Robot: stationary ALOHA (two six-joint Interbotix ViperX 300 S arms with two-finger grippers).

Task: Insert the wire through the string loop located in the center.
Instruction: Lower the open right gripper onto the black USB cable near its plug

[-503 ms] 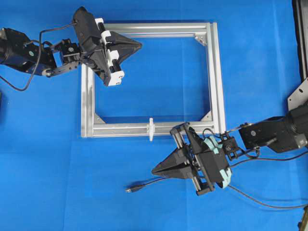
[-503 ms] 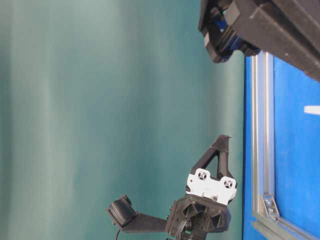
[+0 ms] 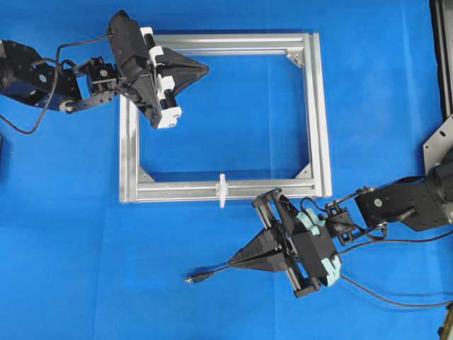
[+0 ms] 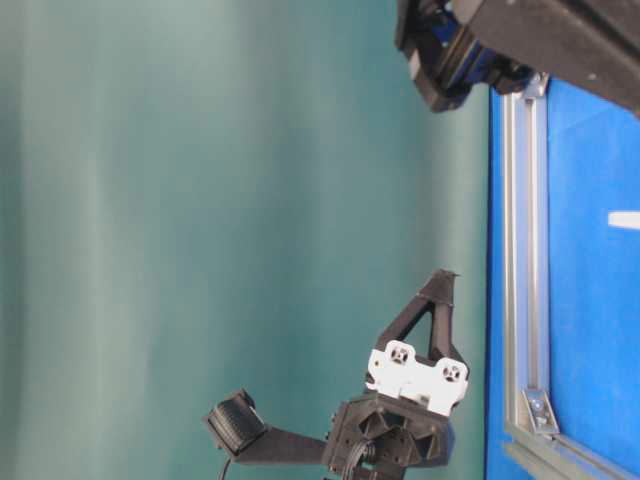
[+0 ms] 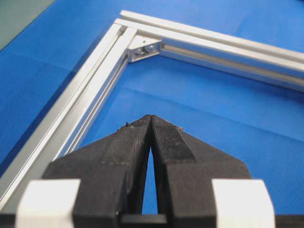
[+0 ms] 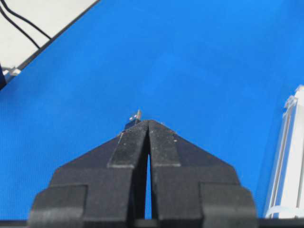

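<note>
Step in hand: the right gripper (image 3: 233,261) is approaching the wire (image 3: 212,273) for pickup; nothing is being held yet.
Right gripper: the jaws are standing pressed together, tips meeting, pointing toward the plug (image 6: 137,116).
Left gripper: the left gripper (image 3: 205,68) is hovering over the frame's (image 3: 317,113) upper-left corner with its fingers (image 5: 168,142) closed on nothing.
Wire: lying on the blue cloth (image 3: 106,269) below the frame, plug end pointing left, the cable trailing right under the right gripper.
Plug visibility: in the right wrist view only the tip is peeking above the jaw tips; the body appears hidden behind them, so its exact orientation is uncertain.
Loop: the loop (image 3: 221,190) is standing upright across the frame's lower bar, near the bar's middle, well apart from the plug.
Technique, opening: the jaws need spreading before descending, or they will be pushing the plug away.
Technique, grasp point: gripping just behind the plug is leaving the stiff tip free for threading.
Technique, alignment: the tip should be aiming squarely at the loop's opening.
Risk: a grip far back on the cable is letting the plug droop.
</note>
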